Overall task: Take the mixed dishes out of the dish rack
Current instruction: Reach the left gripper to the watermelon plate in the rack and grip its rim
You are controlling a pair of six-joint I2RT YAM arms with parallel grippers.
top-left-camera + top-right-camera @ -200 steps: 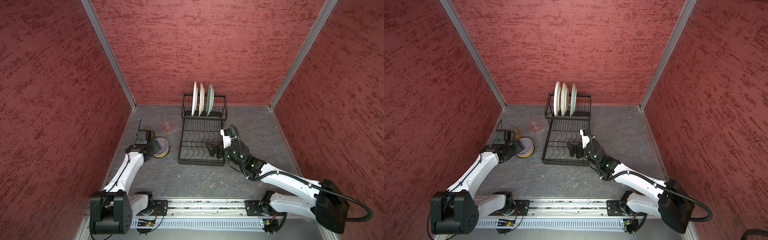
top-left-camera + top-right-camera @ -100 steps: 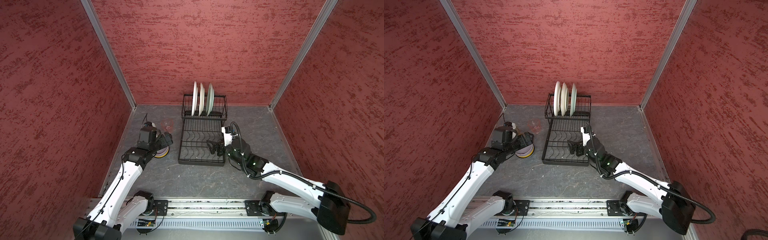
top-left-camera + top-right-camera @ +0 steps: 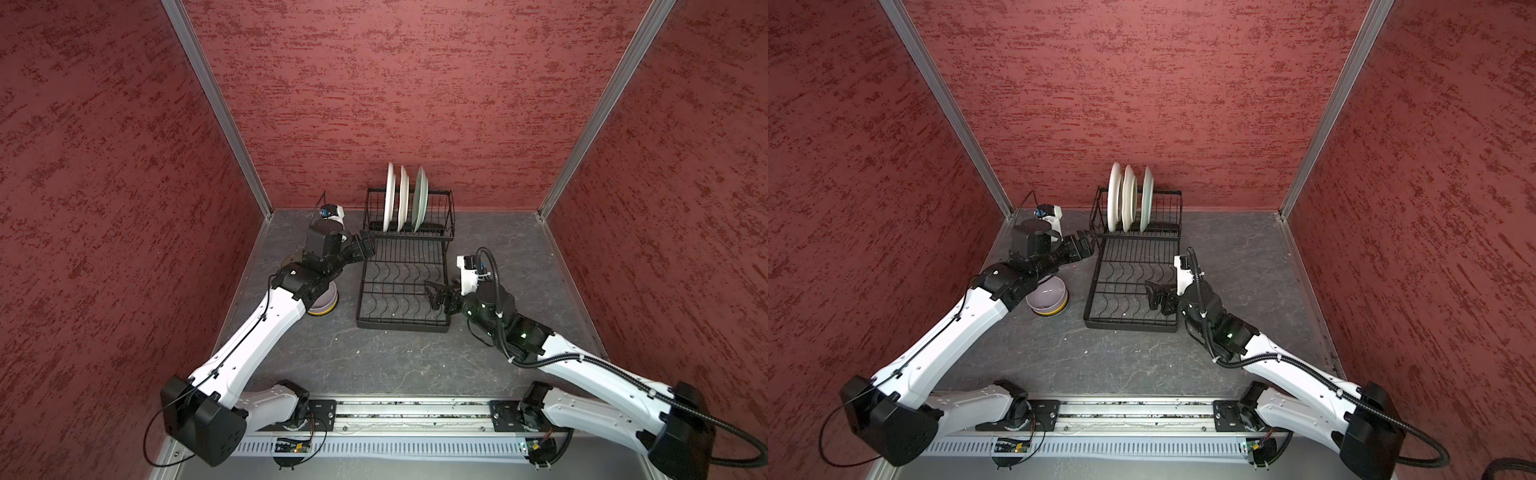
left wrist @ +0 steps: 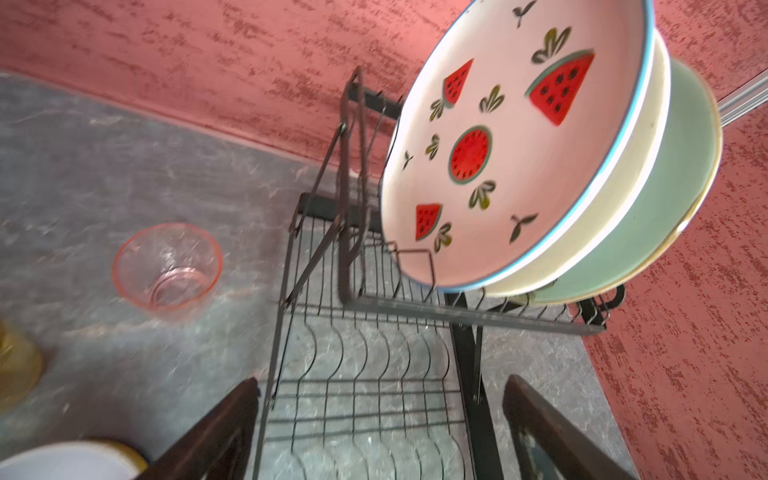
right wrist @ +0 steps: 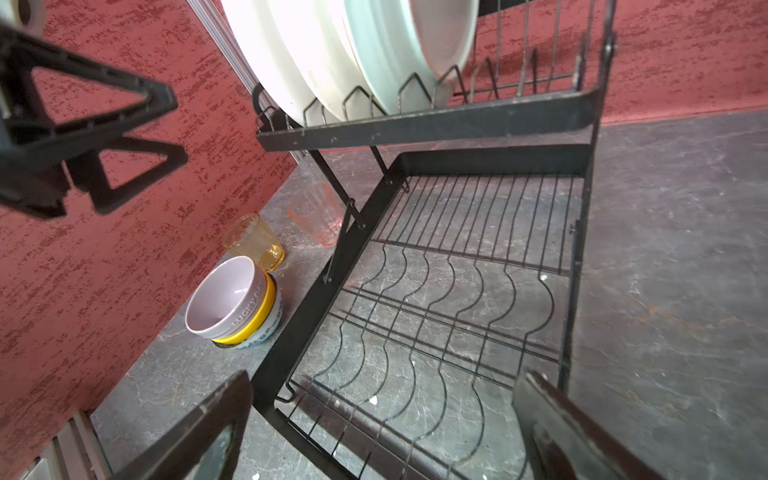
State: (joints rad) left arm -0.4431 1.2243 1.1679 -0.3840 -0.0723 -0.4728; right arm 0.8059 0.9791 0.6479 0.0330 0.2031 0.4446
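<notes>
We see the dish rack [image 3: 402, 327] with its long axis running from front to back wall, raised tier at the far end. In that tier three plates stand on edge in a row across the rack. A watermelon-patterned plate [image 4: 498, 145] is at the rack's left, a white plate [image 3: 402, 203] in the middle and a pale green plate [image 3: 420, 199] to the right. Their faces turn toward the rack's left.

The left gripper [image 3: 365, 245] hovers at the rack's left edge, just in front of the raised tier, jaws spread, holding nothing. The right gripper [image 3: 434, 295] hangs over the lower tier's right side, pointing across it, jaws wide and empty.

Off the rack's left side sit nested bowls, the lilac bowl [image 5: 226, 299] on top of the yellow bowl [image 5: 257, 318]. The amber tumbler [image 5: 253, 241] and pink tumbler [image 5: 318, 212] stand upright there too.
</notes>
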